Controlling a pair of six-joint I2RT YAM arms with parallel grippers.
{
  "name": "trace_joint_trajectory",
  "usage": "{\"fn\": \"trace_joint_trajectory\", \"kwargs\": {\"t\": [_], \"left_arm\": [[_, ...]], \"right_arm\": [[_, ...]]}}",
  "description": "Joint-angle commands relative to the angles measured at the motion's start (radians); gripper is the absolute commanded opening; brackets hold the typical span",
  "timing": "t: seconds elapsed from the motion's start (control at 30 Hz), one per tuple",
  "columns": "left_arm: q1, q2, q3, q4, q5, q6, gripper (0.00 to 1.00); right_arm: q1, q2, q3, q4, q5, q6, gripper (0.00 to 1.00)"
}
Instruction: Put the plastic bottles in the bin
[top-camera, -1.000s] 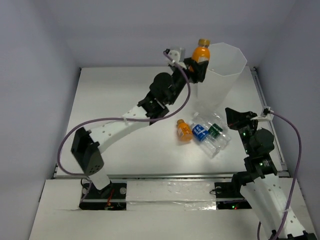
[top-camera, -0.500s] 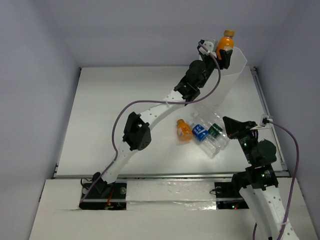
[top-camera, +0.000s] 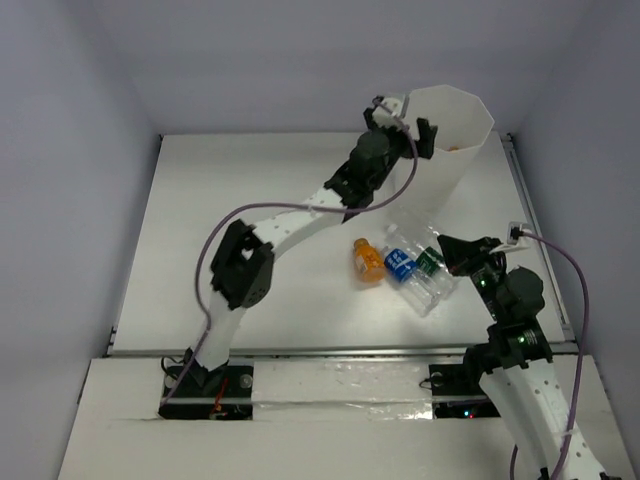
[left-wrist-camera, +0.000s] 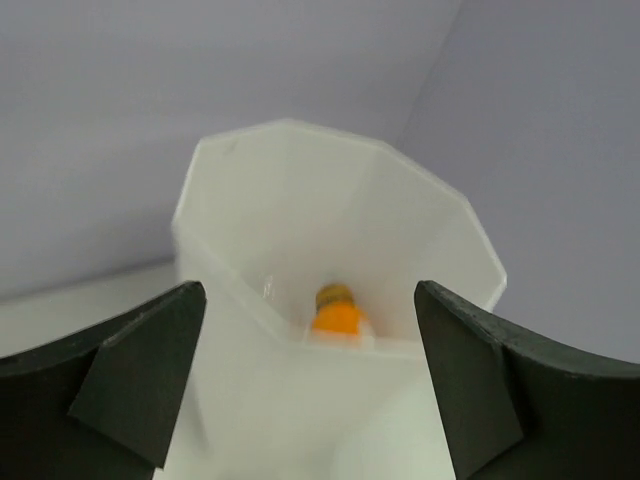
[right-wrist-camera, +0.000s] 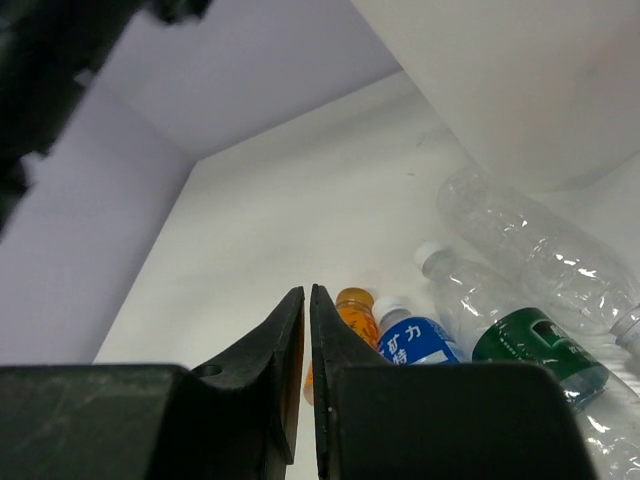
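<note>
Bottles (top-camera: 400, 266) lie just beside our right fingers (right-wrist-camera: 284, 352), pressed together; our left fingers (left-wrist-camera: 138, 380) stand apart above the bin (top-camera: 450, 185).

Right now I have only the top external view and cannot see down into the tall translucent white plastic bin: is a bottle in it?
Observer: Yes. The left wrist view shows one orange-filled plastic bottle with a dark gold cap low inside the bin.
Operator: Is the left tool holding anything?
Observer: No. The left tool is open and empty, facing the bin's mouth.
Operator: And the right tool?
Observer: The right tool is shut and empty, pointing toward a second orange bottle lying on the table.
</note>
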Motion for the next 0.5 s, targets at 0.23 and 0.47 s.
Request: {"fn": "trace_joint_trajectory", "kwargs": {"t": [0.23, 0.47], "left_arm": [[-0.031, -0.694, -0.971, 0.028, -0.117, -0.294, 0.27], [-0.053, -0.751, -1.195, -0.076, 0.001, -0.413, 0.68]], "right_arm": [[0.001, 0.168, 0.048, 0.017, -0.063, -0.039, 0.13], [0.011, 0.300, 0.065, 0.005, -0.111, -0.060, 0.16]]}}
